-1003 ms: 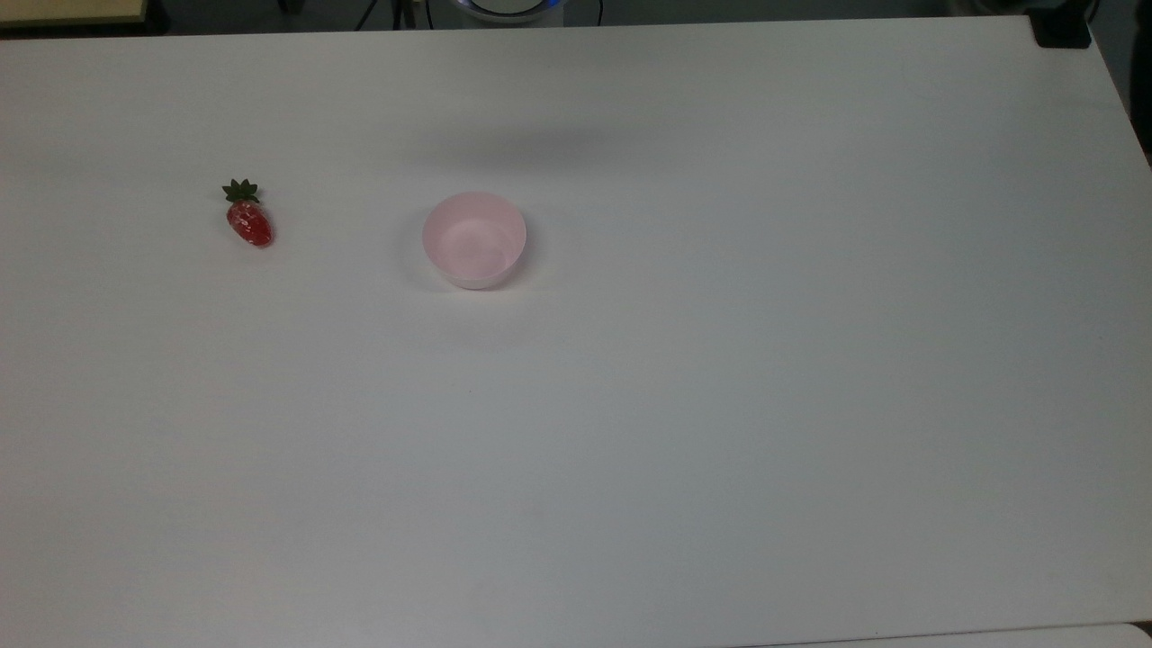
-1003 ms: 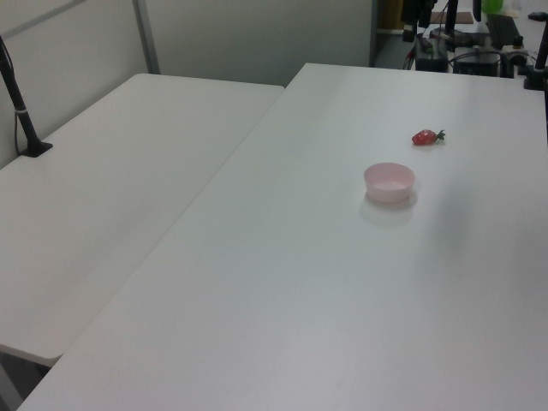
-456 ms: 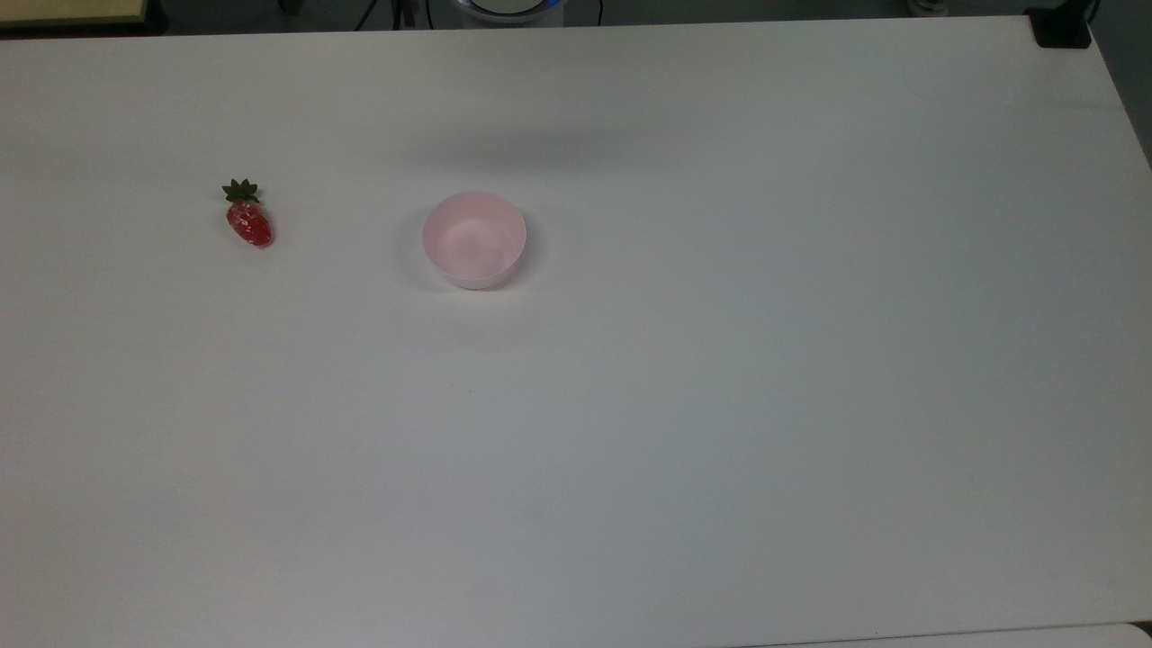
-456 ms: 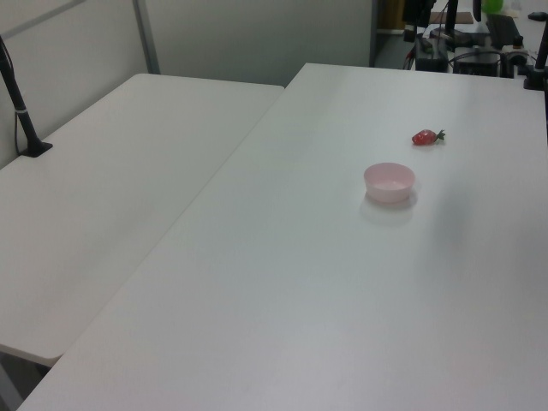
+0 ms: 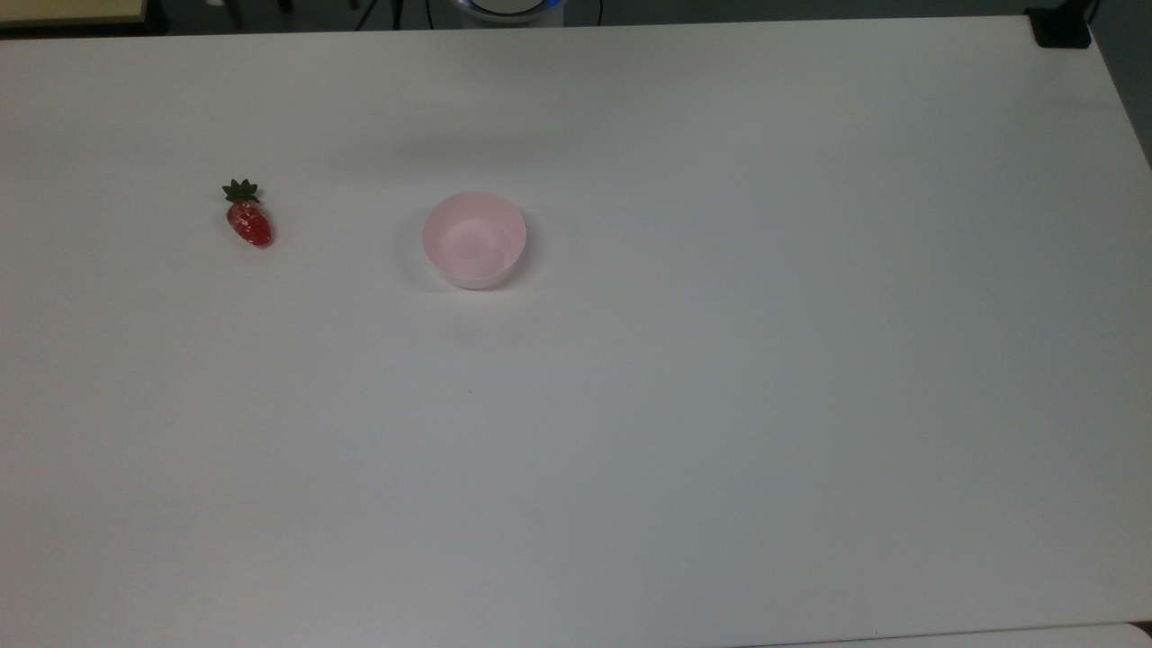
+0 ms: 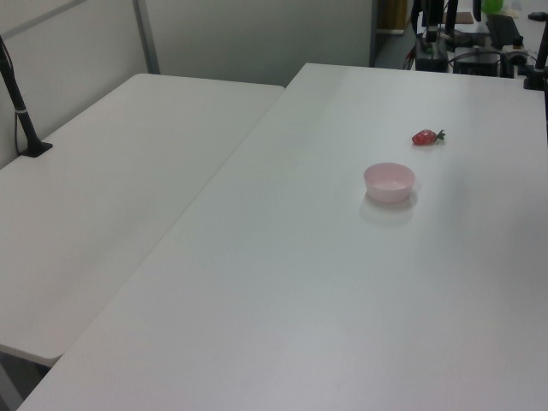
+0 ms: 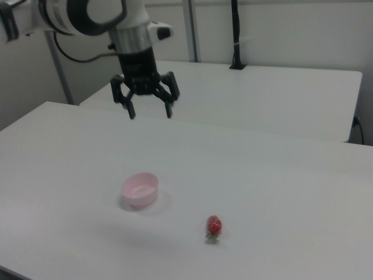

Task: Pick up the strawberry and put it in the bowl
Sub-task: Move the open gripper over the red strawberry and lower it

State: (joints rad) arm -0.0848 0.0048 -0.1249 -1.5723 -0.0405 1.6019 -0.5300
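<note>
The strawberry point(image 5: 249, 221) lay on the white desk point(image 5: 720, 360), well apart from the pink bowl point(image 5: 474, 239), at the top view's left of it. The claw point(image 7: 148, 112) hung high above the desk, its 2 fingers spread wide, holding nothing.

On my white counter point(image 6: 282, 282) the pink bowl point(image 6: 390, 181) stands upright, and the strawberry point(image 6: 425, 136) lies apart from it, nearer the far edge.
</note>
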